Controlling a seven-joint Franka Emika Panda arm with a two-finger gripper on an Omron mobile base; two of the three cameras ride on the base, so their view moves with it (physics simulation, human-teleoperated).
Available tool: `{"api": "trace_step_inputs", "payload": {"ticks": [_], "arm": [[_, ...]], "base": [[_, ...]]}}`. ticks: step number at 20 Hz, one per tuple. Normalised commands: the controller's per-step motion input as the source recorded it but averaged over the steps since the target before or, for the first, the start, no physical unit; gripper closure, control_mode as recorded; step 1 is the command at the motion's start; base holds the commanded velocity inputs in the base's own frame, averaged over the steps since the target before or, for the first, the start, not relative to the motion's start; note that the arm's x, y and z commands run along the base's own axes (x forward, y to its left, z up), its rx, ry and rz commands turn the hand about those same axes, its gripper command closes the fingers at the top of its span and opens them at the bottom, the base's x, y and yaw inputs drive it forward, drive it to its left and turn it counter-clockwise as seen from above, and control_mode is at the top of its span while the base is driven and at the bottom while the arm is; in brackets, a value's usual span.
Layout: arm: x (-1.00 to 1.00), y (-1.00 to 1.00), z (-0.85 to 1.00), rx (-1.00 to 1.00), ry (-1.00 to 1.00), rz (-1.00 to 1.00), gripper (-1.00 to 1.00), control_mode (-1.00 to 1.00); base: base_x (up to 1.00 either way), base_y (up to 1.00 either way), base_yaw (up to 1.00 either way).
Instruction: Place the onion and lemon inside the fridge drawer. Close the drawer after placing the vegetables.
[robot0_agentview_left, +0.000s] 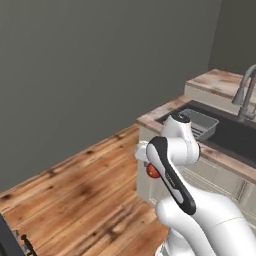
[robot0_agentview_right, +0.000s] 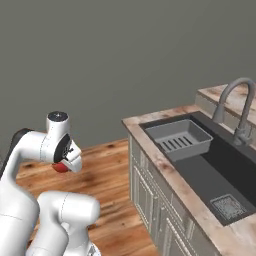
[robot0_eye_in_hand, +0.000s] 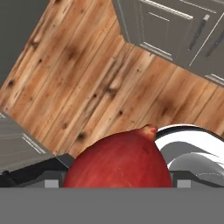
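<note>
the end effector (robot0_eye_in_hand: 118, 186) looks to be pinching the onion (robot0_eye_in_hand: 118, 162), though its fingertips are mostly hidden behind it; the onion rides tucked under the arm above the wooden floor (robot0_agentview_left: 90, 185), near the sink (robot0_agentview_right: 200, 150); carrying step; next it must reach the fridge drawer and let go

One onion (robot0_eye_in_hand: 118, 159), one sink (robot0_agentview_right: 210, 165).

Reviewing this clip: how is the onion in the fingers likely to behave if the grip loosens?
The onion looks round and glossy, so it may slip easily. Held above the wooden floor, it would probably drop and roll away. It seems firm, not squashy.
</note>
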Motion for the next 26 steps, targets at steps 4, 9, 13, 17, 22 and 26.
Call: {"api": "trace_step_inputs", "payload": {"ticks": [4,9,13,17,22,26], "arm": [[0.0,0.0,0.0,0.0,0.0,0.0,1.0,1.0],[0.0,0.0,0.0,0.0,0.0,0.0,1.0,1.0],[0.0,0.0,0.0,0.0,0.0,0.0,1.0,1.0],[0.0,0.0,0.0,0.0,0.0,0.0,1.0,1.0],[0.0,0.0,0.0,0.0,0.0,0.0,1.0,1.0],[0.0,0.0,0.0,0.0,0.0,0.0,1.0,1.0]], "base": [[1.0,0.54,-0.19],[0.99,0.48,-0.32],[0.94,0.53,-0.39],[0.98,0.48,-0.41],[1.0,0.58,-0.41],[0.99,0.53,-0.41]]}}
